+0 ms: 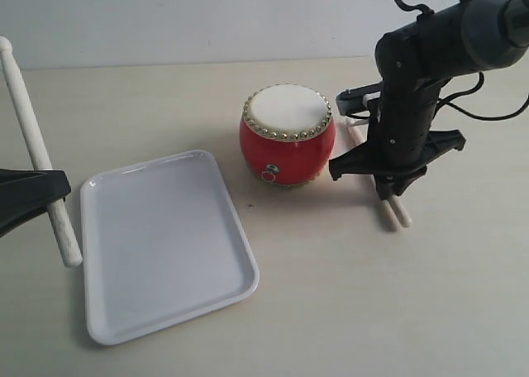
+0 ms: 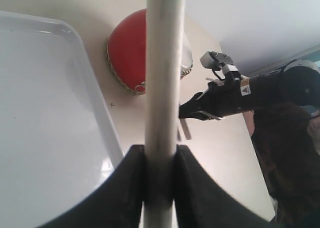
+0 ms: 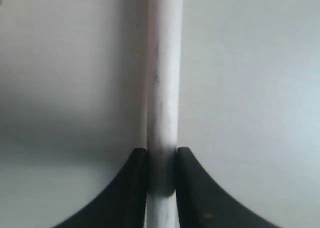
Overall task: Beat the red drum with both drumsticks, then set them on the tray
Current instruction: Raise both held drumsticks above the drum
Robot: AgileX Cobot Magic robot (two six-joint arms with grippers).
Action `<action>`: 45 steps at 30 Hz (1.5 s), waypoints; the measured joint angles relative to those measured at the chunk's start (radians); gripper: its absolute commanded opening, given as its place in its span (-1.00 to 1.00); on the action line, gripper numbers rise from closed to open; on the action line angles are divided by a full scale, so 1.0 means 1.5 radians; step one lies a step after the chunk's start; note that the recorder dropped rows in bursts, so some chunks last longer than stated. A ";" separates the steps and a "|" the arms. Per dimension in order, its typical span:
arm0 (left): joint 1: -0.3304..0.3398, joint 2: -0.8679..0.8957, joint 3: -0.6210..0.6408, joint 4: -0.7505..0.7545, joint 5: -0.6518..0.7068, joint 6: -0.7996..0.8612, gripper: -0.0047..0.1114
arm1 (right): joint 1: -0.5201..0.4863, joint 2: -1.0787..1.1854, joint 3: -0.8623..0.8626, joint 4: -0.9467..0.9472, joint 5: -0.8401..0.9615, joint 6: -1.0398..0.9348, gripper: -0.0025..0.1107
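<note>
Left claw point(image 1: 56, 188) clamped on slim pale wooden drumstick point(image 1: 31, 141) held steeply upright, flat white plastic tray point(image 1: 165, 245) just beside it, right claw point(image 1: 388, 183) closed around second drumstick point(image 1: 397, 216) low over worktop point(image 1: 372, 311), small red barrel drum point(image 1: 288, 137) just beside that claw

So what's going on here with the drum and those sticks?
A two-armed robot is getting ready to beat the drum. Its left gripper holds one stick up in the air near the tray, which has nothing on it. Its right gripper is down at the table just beside the drum, jaws pinched on the other stick, which seems to be just lifted off the table.
</note>
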 measured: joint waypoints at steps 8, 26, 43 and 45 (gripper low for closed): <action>0.000 0.000 -0.068 0.116 -0.004 -0.069 -0.92 | -0.027 -0.107 0.000 -0.035 0.050 -0.019 -0.96; -0.228 0.152 -0.475 0.782 0.009 -0.560 -0.92 | -0.039 -0.303 0.000 0.176 0.211 -0.291 -0.96; -0.384 0.350 -0.572 0.927 0.060 -0.677 -0.92 | -0.039 -0.300 0.000 0.239 0.245 -0.314 -0.96; -0.384 0.351 -0.585 0.924 0.056 -0.678 -0.92 | -0.035 -0.300 0.000 0.241 0.245 -0.318 -0.96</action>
